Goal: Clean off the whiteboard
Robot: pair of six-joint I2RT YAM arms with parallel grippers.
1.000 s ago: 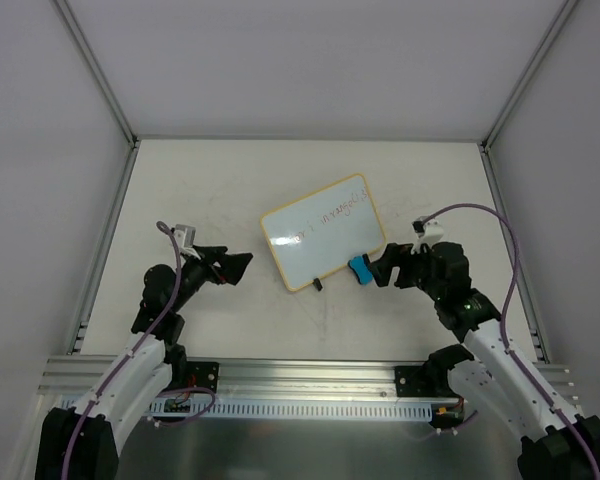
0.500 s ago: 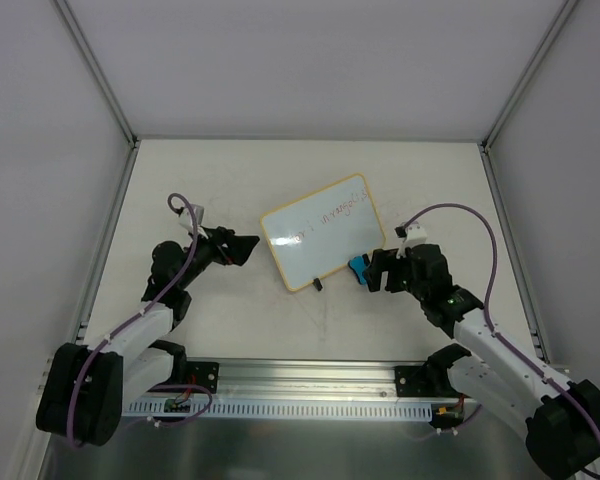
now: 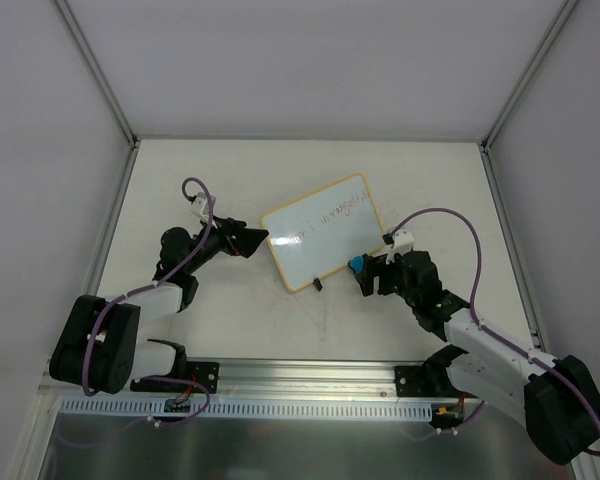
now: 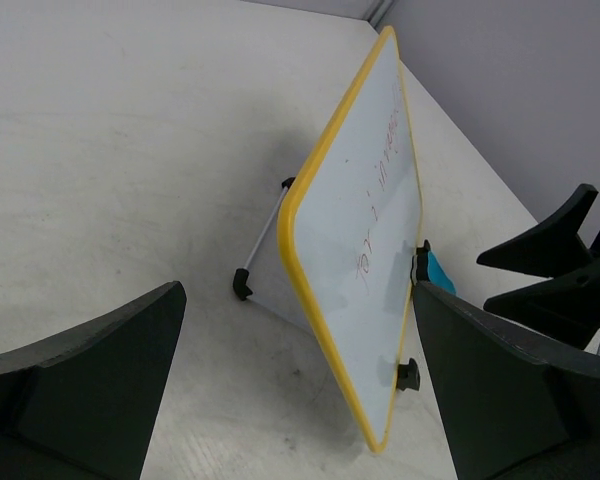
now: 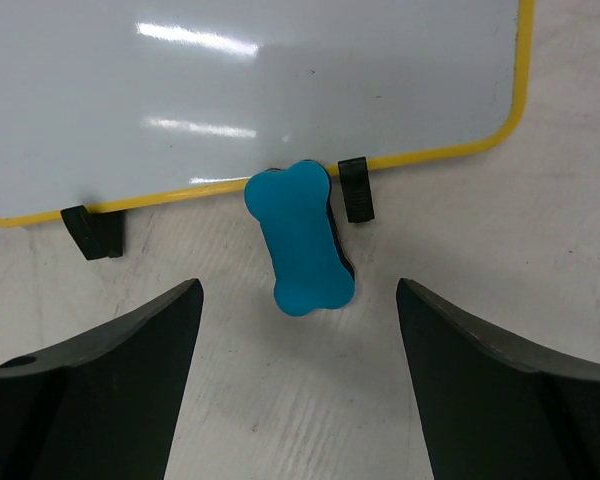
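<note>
The whiteboard point(image 3: 320, 235) has a yellow frame, faint red writing and black clips on its near edge, and stands tilted on a small stand. My left gripper point(image 3: 255, 243) is open and empty just off the board's left edge. In the left wrist view the board point(image 4: 365, 200) is seen at a slant between the left gripper's point(image 4: 300, 400) fingers. A blue bone-shaped eraser point(image 3: 356, 265) lies against the board's near edge. My right gripper point(image 3: 368, 277) is open beside it. In the right wrist view the eraser point(image 5: 298, 235) lies just ahead of the right gripper point(image 5: 298, 300), below the board point(image 5: 280, 90).
The board's metal stand leg point(image 4: 263, 235) rests on the table behind it. Black clips point(image 5: 353, 188) flank the eraser. Metal rails border the table at left point(image 3: 105, 240) and right point(image 3: 505, 240).
My left gripper has moved up and right, close to the board's left edge. My right gripper has edged left toward the eraser. The board and the eraser have not moved.
</note>
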